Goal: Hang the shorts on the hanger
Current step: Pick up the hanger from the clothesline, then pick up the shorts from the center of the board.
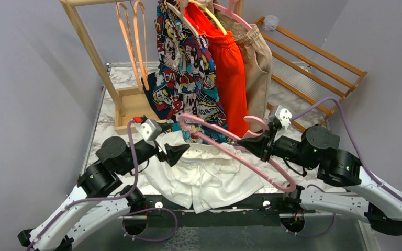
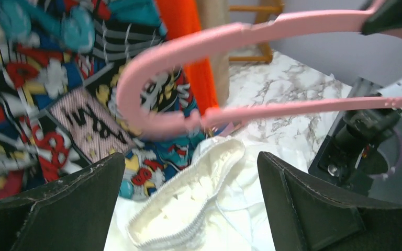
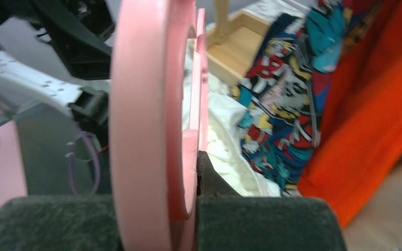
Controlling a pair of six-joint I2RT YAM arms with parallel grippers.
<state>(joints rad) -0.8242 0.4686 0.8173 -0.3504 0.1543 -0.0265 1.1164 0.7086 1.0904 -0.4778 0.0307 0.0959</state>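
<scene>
Right pincer (image 1: 247, 140) clamped on hanger (image 2: 214, 43), above shorts (image 1: 209, 178) on near tabletop (image 1: 288, 99). Left pincer (image 1: 177, 152) open high above waistband (image 2: 188, 204). Pinch 1 layer, lift, thread hanger's left end; avoid comic shorts (image 1: 183, 68).

Even, bright light; blurry wrist close-ups

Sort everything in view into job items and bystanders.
Job: plain white fabric shorts; thin light-pink plastic hanger, held by right end effector; open left end effector.
Bystanders: comic-print shorts, orange-red shorts, beige garment, orange hangers, wooden rack.
</scene>
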